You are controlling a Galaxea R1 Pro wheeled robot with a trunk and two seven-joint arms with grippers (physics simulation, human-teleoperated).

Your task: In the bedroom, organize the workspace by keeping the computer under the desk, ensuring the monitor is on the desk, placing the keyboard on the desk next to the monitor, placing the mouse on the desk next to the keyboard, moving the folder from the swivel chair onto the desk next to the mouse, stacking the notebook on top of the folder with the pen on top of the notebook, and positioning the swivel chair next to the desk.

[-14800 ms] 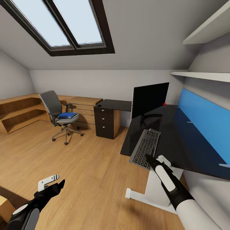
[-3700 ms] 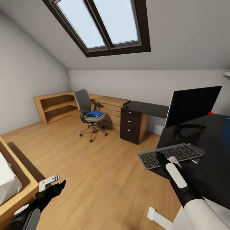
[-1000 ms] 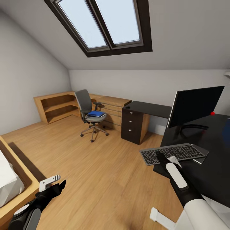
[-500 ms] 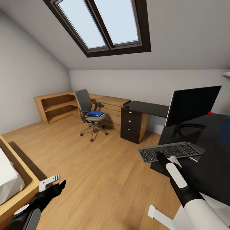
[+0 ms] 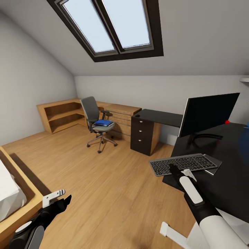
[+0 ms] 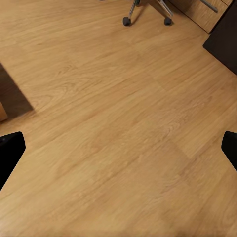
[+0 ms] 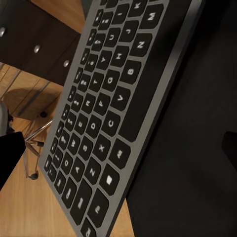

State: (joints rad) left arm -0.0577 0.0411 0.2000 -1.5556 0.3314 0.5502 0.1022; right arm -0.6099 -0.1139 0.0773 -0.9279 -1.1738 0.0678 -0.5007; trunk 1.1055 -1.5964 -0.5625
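Note:
The black monitor [image 5: 209, 114] stands on the black desk [image 5: 228, 162]. In front of it the silver keyboard [image 5: 182, 163] [image 7: 106, 118] lies crosswise, its left end past the desk edge. A thin grey flat piece [image 5: 217, 163], maybe the notebook, pokes out from under its right end. My right gripper [image 5: 180, 171] hovers open over the keyboard's near edge, fingertips [image 7: 10, 153] wide apart. Across the room, the grey swivel chair [image 5: 91, 112] carries the blue folder [image 5: 103, 122] on its seat. My left gripper [image 5: 56, 199] hangs open and empty above the wooden floor [image 6: 118, 123]. A small black thing, maybe the mouse, lies on the left end of the desk's far wing; pen and computer are out of view.
A black drawer unit [image 5: 141, 136] with silver knobs ends the desk's far wing. Low light-wood cabinets [image 5: 64, 116] line the back wall behind the chair. A wooden bed frame [image 5: 17, 200] sits at my left. A small red thing [image 5: 227, 121] lies behind the monitor.
Nothing has moved in the last half second. Since the earliest frame the view has swung left and the keyboard has turned from lengthwise to crosswise on the desk.

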